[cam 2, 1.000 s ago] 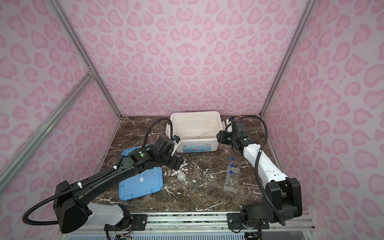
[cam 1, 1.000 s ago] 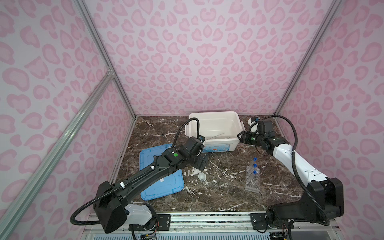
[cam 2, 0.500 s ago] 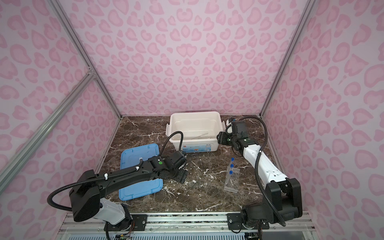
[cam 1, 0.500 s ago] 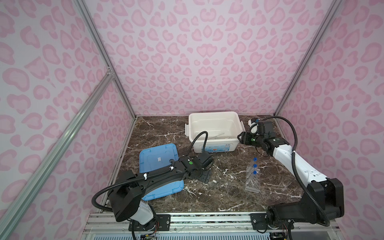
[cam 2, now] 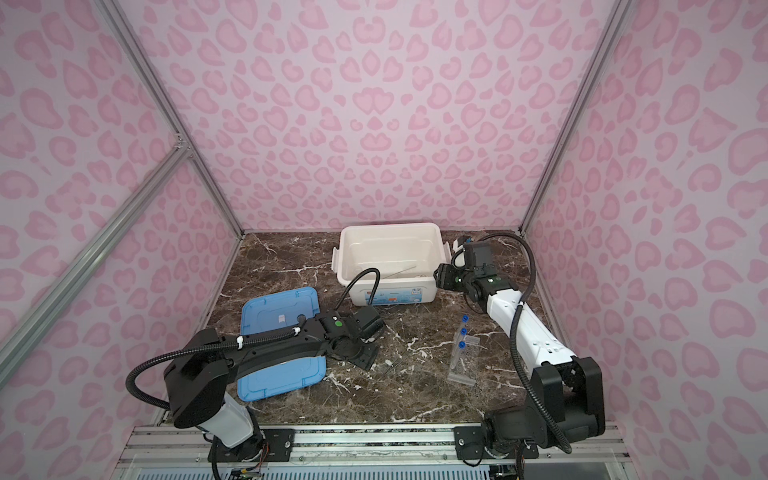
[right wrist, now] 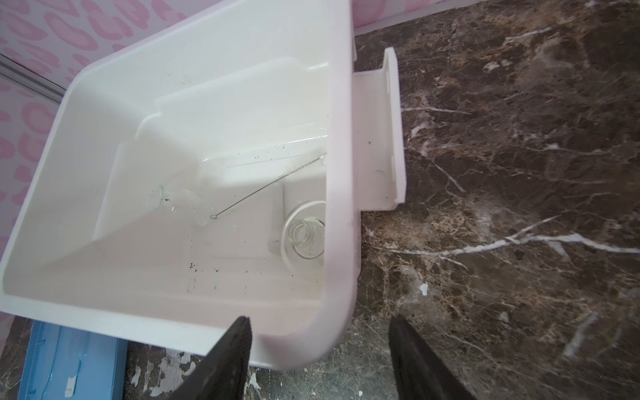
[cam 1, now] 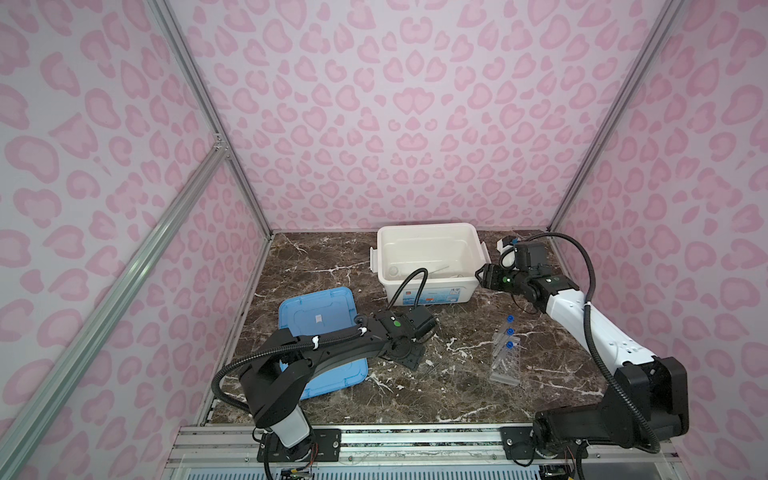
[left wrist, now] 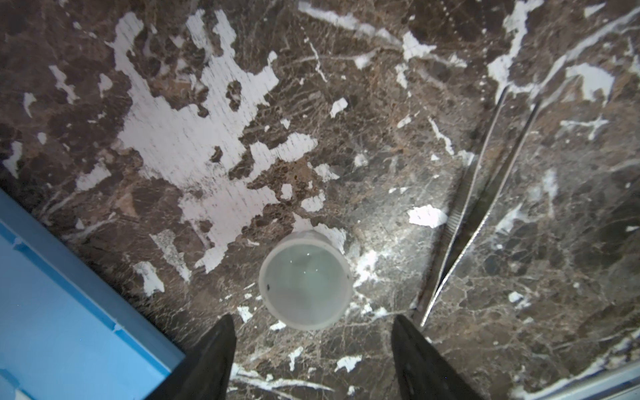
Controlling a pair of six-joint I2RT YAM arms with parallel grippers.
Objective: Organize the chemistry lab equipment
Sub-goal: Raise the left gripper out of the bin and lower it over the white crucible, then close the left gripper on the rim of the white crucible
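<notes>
Viewing both top views: the clear tube rack (cam 1: 505,359) holds blue-capped test tubes (cam 1: 508,332) on the marble table (cam 1: 457,395), near the right arm and apart from the white bin (cam 1: 428,227).

Left wrist view: the left gripper (left wrist: 312,317) is spread and empty. The small white mortar bowl (left wrist: 304,280) stands just ahead of its tips, beside the tweezers (left wrist: 481,207).

Right wrist view: the right gripper (right wrist: 319,320) is spread and empty over the bin's corner. A glass beaker (right wrist: 306,235) sits inside.

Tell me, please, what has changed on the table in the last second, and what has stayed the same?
The left arm drew back from beside the white bin and came down low; the left gripper now hangs open over the small white cup, not touching it. Nothing was grasped or released. The cup, right gripper, tube rack and blue lid stayed in place.
</notes>
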